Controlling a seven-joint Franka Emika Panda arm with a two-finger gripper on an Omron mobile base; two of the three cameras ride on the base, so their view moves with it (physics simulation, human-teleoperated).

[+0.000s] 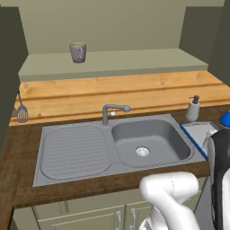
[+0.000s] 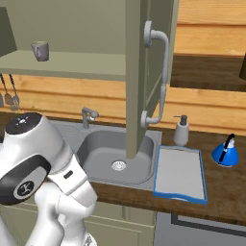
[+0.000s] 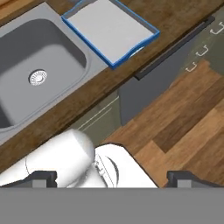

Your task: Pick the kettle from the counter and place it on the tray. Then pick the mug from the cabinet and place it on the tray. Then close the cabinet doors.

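The bright-blue kettle [image 2: 225,153] stands on the dark wooden counter [image 2: 226,187], right of the blue-rimmed tray [image 2: 180,194]; its edge also shows as a blue patch [image 1: 226,119]. The tray's surface [image 3: 109,26] is bare. Inside the open cabinet [image 1: 112,65], the grey mug [image 1: 77,52] [image 2: 40,50] stands upright on the pale green shelf. One cabinet door [image 2: 144,72] swings out over the sink, and another door [image 1: 8,67] stands open at the left. My gripper [image 3: 114,178] is open and holds nothing; it hangs high in front of the counter, looking down at the tray, counter edge and floor.
A steel sink [image 1: 148,139] with a faucet [image 1: 110,112] lies left of the tray. A grey soap pump bottle [image 2: 181,130] stands behind the tray. Utensils [image 1: 21,112] hang on the wall at the left. Lower cupboard fronts [image 3: 100,118] and wood floor [image 3: 183,122] lie below the counter.
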